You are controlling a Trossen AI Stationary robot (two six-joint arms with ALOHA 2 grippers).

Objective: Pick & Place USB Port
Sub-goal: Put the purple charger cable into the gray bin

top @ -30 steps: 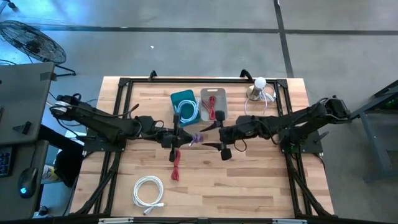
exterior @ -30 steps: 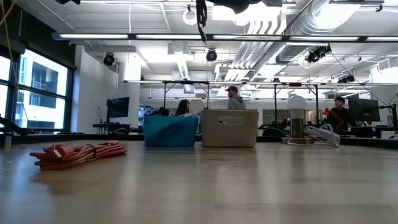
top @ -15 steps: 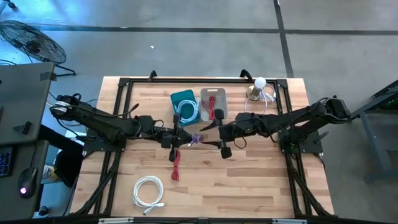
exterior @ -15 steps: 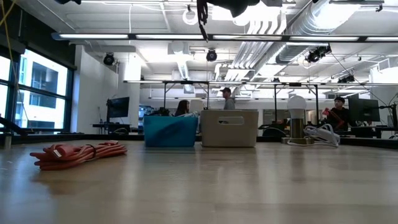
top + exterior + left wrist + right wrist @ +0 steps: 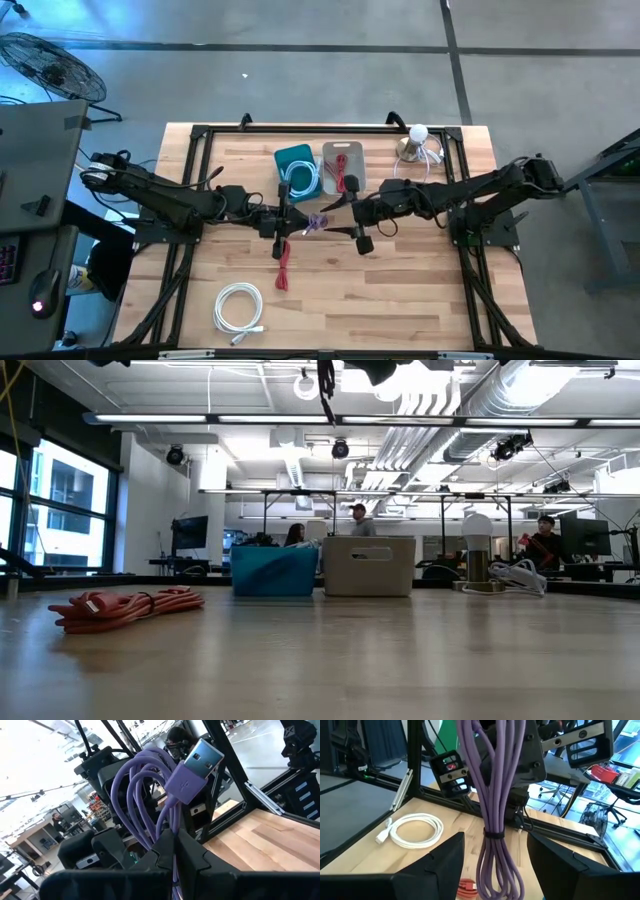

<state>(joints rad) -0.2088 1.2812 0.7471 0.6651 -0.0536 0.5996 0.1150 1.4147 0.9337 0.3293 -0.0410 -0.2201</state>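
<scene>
Left hand (image 5: 172, 847) still gripping purple cable (image 5: 150, 795), right hand (image 5: 345, 217) open around it

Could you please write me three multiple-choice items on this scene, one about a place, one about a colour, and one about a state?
1. Where does the white cable lie?
A. In the teal bin
B. On the table's near-left part
C. Beside the lamp

2. What colour is the cable held by the left tool?
A. Purple
B. Red
C. White

3. How is the right tool set?
A. Shut on the cable
C. Open, fingers either side of the cable
B. Out of view

Key: 1 B, the high view shows the coil there. 2 A, the left wrist view shows the purple cable clamped. 3 C, the right wrist view shows gaps.
</scene>
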